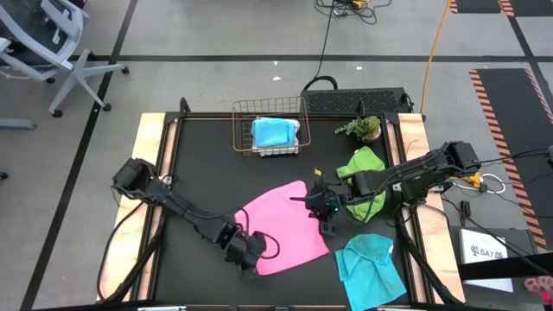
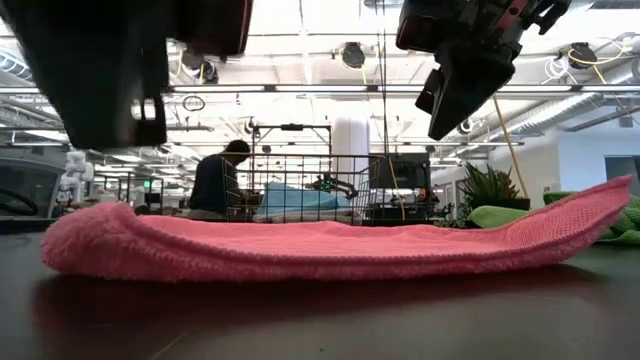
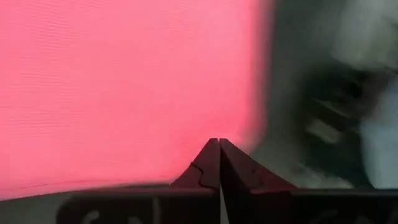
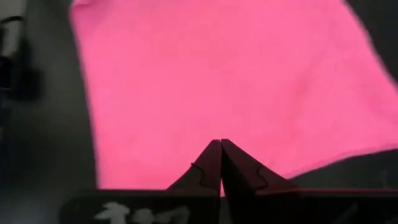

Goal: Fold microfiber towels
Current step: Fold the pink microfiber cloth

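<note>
Pink towel (image 1: 281,226), nubby microfiber, lies flat between left gripper (image 1: 251,256) and right gripper (image 1: 324,207), both closed, empty.

pink towel (image 2: 320,245): nubby matt cloth; table (image 2: 320,320): smooth, faintly glossy black | basket (image 1: 268,117): thin metal wire

Pink towel (image 1: 281,226) flat, mid-table
</note>
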You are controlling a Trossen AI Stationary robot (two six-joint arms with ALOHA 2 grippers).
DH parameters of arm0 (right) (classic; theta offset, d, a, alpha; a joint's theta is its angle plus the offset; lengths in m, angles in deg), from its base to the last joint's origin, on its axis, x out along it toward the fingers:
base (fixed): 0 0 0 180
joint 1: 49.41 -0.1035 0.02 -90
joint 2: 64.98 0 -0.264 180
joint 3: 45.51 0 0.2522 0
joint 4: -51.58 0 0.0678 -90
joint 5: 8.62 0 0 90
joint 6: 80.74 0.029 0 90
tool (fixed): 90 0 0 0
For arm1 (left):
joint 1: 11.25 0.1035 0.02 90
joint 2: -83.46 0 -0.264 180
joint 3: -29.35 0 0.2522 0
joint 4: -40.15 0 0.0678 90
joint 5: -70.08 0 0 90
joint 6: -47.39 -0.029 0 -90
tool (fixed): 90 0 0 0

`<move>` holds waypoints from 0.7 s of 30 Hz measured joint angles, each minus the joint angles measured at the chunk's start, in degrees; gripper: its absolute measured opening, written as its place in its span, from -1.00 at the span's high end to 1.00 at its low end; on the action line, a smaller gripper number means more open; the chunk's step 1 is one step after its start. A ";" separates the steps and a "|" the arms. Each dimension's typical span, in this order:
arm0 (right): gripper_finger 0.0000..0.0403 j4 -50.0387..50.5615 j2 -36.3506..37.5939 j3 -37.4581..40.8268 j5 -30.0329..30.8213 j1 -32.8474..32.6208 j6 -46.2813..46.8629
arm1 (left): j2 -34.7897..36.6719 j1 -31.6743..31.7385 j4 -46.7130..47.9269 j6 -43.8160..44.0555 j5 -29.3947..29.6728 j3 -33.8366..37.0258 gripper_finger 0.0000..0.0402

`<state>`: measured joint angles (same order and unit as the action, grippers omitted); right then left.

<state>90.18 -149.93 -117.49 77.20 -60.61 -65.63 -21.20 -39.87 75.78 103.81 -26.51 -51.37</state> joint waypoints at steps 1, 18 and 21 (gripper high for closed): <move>1.00 -0.06 0.00 0.00 1.29 0.09 -0.18 | 0.08 0.19 3.23 2.03 3.99 0.00 0.98; 1.00 -10.14 -6.93 0.00 8.95 2.19 0.43 | 0.28 8.58 20.48 10.97 22.57 0.02 0.99; 1.00 -10.08 -10.51 0.04 8.91 2.19 -0.27 | 0.28 10.00 20.80 9.18 23.26 0.02 0.96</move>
<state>80.09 -160.44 -117.45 86.11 -58.42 -65.90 -20.92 -29.88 96.57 112.99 -3.25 -51.35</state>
